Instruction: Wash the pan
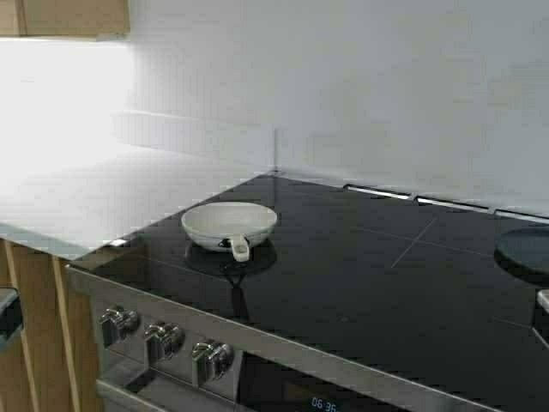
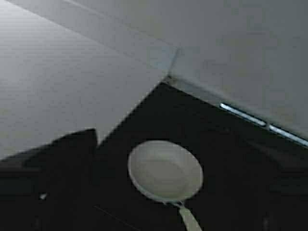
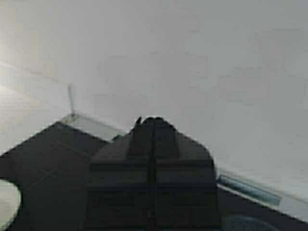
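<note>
**Cream pan sits on the black cooktop, both arms held back**

A pale wall (image 1: 360,77) runs behind a white counter (image 1: 94,197) that meets a glossy black cooktop (image 1: 360,283) at the back corner. Wooden cabinet fronts (image 1: 39,326) stand below the counter, and a wooden cupboard (image 1: 69,17) hangs at the upper left. Along the front edge of the range sits a steel panel with three knobs (image 1: 163,342) and a small lit display (image 1: 323,403).

The pan (image 1: 229,225) rests flat on the cooktop near its left edge, just beside the seam with the white counter and nearer the front edge than the back. It is empty, and its short handle (image 1: 239,249) points toward the front edge. From the left wrist camera it lies below and ahead, well apart from the arm.

A dark round pan (image 1: 523,251) sits at the far right edge of the cooktop, well apart from the cream one.

The left tool (image 2: 62,159) shows only as a dark shape, and I cannot tell how its fingers stand. The right tool (image 3: 153,126) is raised above the cooktop toward the back wall, its fingers pressed together with nothing between them.
</note>
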